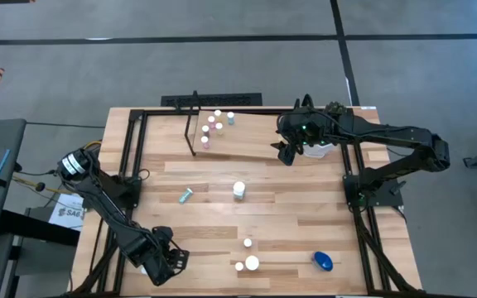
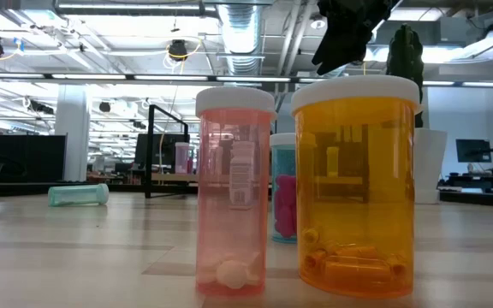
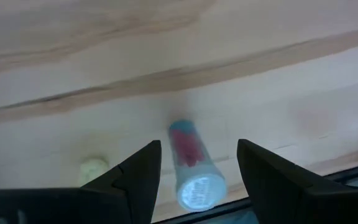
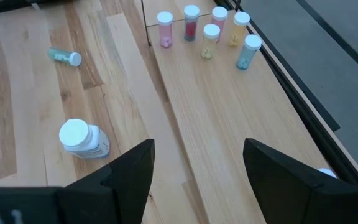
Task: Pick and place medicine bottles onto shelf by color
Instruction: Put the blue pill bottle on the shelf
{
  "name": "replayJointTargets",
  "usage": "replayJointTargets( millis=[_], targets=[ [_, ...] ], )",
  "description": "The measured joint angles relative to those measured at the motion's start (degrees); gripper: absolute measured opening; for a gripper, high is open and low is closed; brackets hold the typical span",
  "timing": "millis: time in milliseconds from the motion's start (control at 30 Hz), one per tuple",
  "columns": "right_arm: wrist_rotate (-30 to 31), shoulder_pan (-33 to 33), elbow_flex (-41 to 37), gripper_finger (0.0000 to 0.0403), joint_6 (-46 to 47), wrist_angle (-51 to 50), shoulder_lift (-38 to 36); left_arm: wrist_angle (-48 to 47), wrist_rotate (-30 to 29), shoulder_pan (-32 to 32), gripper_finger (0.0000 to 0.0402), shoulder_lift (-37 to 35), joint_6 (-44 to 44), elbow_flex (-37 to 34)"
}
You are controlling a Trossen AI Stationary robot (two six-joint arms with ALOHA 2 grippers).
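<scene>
The medicine bottles are small, light plastic with smooth round sides, so they can slip or roll. One teal bottle lies on the tabletop away from the left pincer, not between its apart fingers. Squeeze it across its middle, gently. A group of bottles stands on the shelf ahead of the right pincer, which hangs wide apart and empty.

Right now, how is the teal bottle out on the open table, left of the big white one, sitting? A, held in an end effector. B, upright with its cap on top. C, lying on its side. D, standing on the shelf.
C: the teal bottle lies flat on the table, nothing holding it.
</scene>
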Motion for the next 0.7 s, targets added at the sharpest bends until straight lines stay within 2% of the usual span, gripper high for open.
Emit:
replayJointTargets(
  millis=[400, 700],
  targets=[
    [-0.01, 0.0, 0.0, 0.027, 0.0, 0.02, 0.0, 2.81, 3.4, -0.01, 0.0197, 0.45, -1.53, 0.02],
    [0.0, 0.01, 0.0, 0.027, 0.0, 0.04, 0.0, 2.54, 3.45, -0.01, 0.0197, 0.45, -0.82, 0.02]
  ],
)
